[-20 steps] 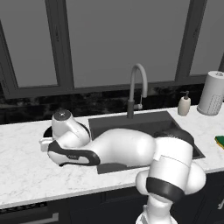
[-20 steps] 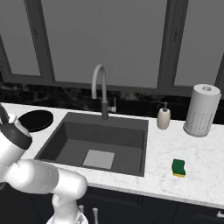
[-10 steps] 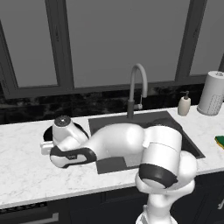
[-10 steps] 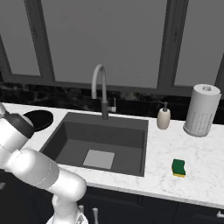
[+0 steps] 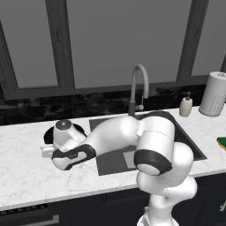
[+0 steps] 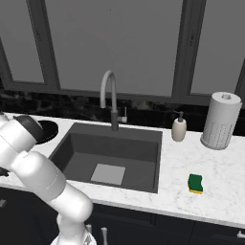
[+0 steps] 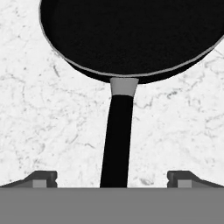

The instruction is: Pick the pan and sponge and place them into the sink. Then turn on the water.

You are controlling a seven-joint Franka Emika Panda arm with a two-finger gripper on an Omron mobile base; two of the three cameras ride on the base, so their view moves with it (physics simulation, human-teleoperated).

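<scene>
Pan: round, shallow, matte black, with a thin pale rim line and a grey collar where the straight black handle joins. It lies on the white, grey-veined marble surface left of the sink. In the hand view the handle runs down the middle between the two dark fingertips, which stand wide apart on either side of it without touching it. From the left base view only a dark sliver of the pan shows behind the arm's wrist; from the right base view a black arc of it shows beside the arm.

Gripper: jaws released, spread wide, holding nothing.

Sink: large rectangular recessed basin, dark grey, smooth walls, with a pale square patch on its floor. No loose item lies in the part of it that shows.

Faucet: tall grey arched gooseneck at the sink's back edge.

Sponge: small rectangular block, green top over yellow, on the surface right of the sink, well apart from the pan. The left base view catches only its edge at the far right.

Soap pump bottle: small, white, behind the sink's right corner.

Paper towel roll: upright white cylinder, dimpled texture, right of the bottle.
</scene>
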